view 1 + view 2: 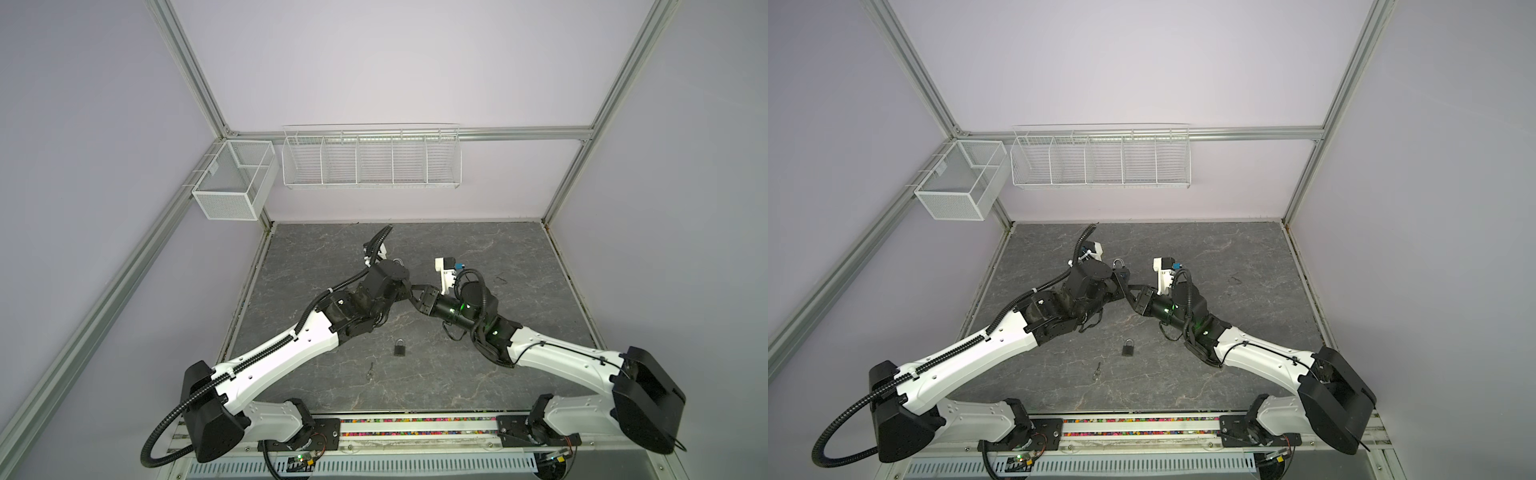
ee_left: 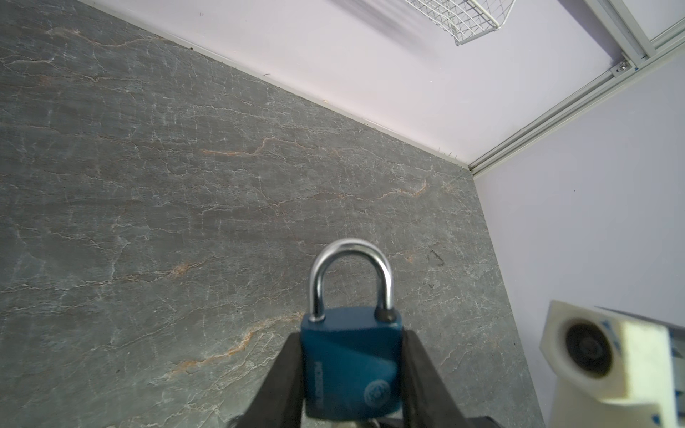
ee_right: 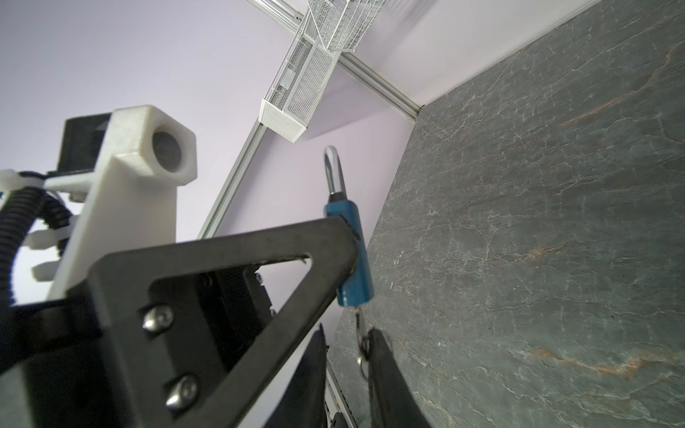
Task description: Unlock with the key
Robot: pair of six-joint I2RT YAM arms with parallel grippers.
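Left wrist view: the left tool point(image 2: 351, 341) pinches the blue padlock point(image 2: 352, 370) by the two narrow sides of its body, one black finger on each side; the padlock sits upright in the grip, its silver shackle point(image 2: 351, 274) pointing away from the wrist, both legs meeting the body. In the right wrist view the key point(image 3: 358, 322) sticks out of the padlock's underside, with a small ring point(image 3: 361, 361) at its head; the right tool point(image 3: 348, 333) has its fingers a little apart on either side of that key, one finger point(image 3: 381, 370) right against the head; whether they truly clamp it I cannot tell. In both top views the held padlock is off the tabletop point(image 1: 498, 353), over its middle; the right tool reaches it from 4 o'clock, the left tool from 8 o'clock. A dark padlock point(image 1: 400, 348) lies at 6 o'clock from the held one; a loose key point(image 1: 370, 370) lies at 7 o'clock from that, near but apart. On the back wall a wire rack point(image 1: 371, 185) hangs at 12 o'clock, on the left wall a mesh basket point(image 1: 226, 199) at 10 o'clock.
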